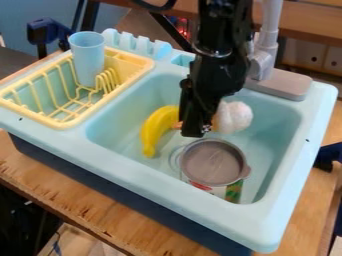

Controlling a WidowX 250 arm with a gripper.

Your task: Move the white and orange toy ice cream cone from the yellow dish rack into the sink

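"Where's your claw?"

"I have my black claw (196, 131) over the light-blue toy sink (133, 162). I can't tell whether it's spread, pressed together or pinching anything."

"What's near it?"

"In the basin, a yellow banana (157, 126) at the image-left side, a rounded white item (236, 117) at the image-right, and a round gray lid (214, 162) nearer the camera. A blue cup (87, 56) stands in the yellow rack (63, 123)."

The cup (87, 56) stands in the rack (63, 124), left of the basin (275, 131), where the banana (158, 127) lies left of the round dish (214, 162).
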